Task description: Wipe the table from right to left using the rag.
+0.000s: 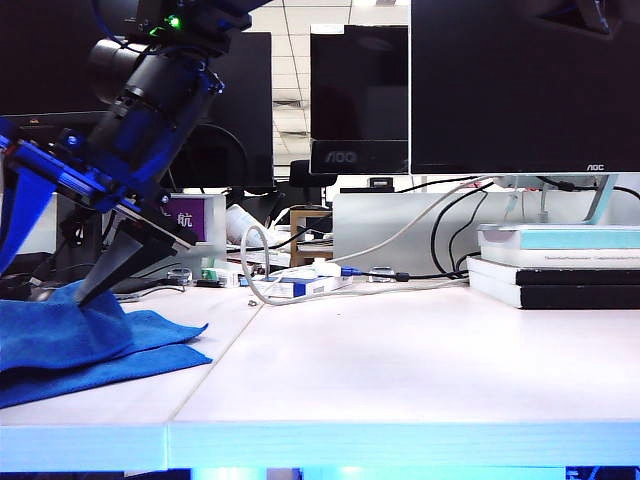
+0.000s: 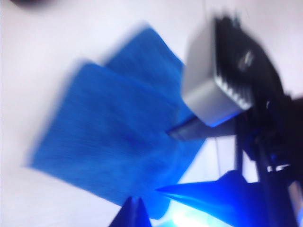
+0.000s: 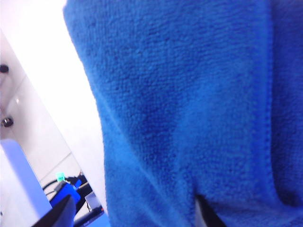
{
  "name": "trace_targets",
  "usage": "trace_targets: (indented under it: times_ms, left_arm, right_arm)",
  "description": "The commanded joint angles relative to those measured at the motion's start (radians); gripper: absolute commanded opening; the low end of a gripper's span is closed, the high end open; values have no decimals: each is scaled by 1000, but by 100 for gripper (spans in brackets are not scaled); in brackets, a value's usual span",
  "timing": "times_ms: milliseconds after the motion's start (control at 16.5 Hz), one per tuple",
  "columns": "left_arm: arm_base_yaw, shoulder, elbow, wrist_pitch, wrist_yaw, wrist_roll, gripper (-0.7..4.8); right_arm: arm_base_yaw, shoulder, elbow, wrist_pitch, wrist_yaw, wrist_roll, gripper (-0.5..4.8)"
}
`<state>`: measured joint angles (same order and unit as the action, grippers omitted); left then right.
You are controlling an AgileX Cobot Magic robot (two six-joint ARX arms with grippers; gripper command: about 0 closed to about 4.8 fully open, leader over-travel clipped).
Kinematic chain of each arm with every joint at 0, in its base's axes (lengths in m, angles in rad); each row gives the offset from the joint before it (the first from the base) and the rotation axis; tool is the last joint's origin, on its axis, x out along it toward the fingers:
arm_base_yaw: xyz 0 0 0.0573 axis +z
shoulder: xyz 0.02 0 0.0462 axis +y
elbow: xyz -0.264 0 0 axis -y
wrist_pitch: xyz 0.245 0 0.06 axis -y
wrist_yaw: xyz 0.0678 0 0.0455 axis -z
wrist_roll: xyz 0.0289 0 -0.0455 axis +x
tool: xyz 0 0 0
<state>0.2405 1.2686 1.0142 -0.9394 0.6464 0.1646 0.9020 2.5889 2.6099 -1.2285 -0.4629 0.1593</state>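
The rag (image 1: 90,340) is seen lying bunched and partly folded at the far left end of the white worktop (image 1: 400,370), left of the thin seam between the two panels. It is pressed down by the right claw (image 1: 95,285), which has been reached across to that side on its slanted dark arm. In the right wrist view the fingers of this claw (image 3: 135,215) are shown spread wide, with the nubby blue cloth (image 3: 189,118) filling the space between them; nothing is pinched. From the left wrist view the rag (image 2: 109,142) is seen from above, with the right arm (image 2: 246,71) set on it. The left claw (image 2: 147,203) is held above the cloth (its blue tips are blurred, but it is shut). A stack of books (image 1: 560,265) is seen at the far right of the worktop, well apart from the rag.
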Motion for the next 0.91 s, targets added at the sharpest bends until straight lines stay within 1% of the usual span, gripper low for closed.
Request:
trace_targets:
  times_ms: [61,121,425,607,911]
  left_arm:
    - [2,72,-44,71,59,45,-5]
    - [2,107,-52,90,99,45,-5]
    - [1,229,-64,177,102,48,-5]
    - [0,264,-65,214,102,70,-5]
    - [-11,325,-71,254,98,79,-5]
  right_arm:
    - [3,-8,2,-1,1,-11,323]
    - [3,-8,2,-2,2,-11,323]
    - [7,-8,2,-5,1,-34,322]
    - [8,-8,2,-5,1,-37,322]
    - [8,-8,2,-10,-3,-40,323]
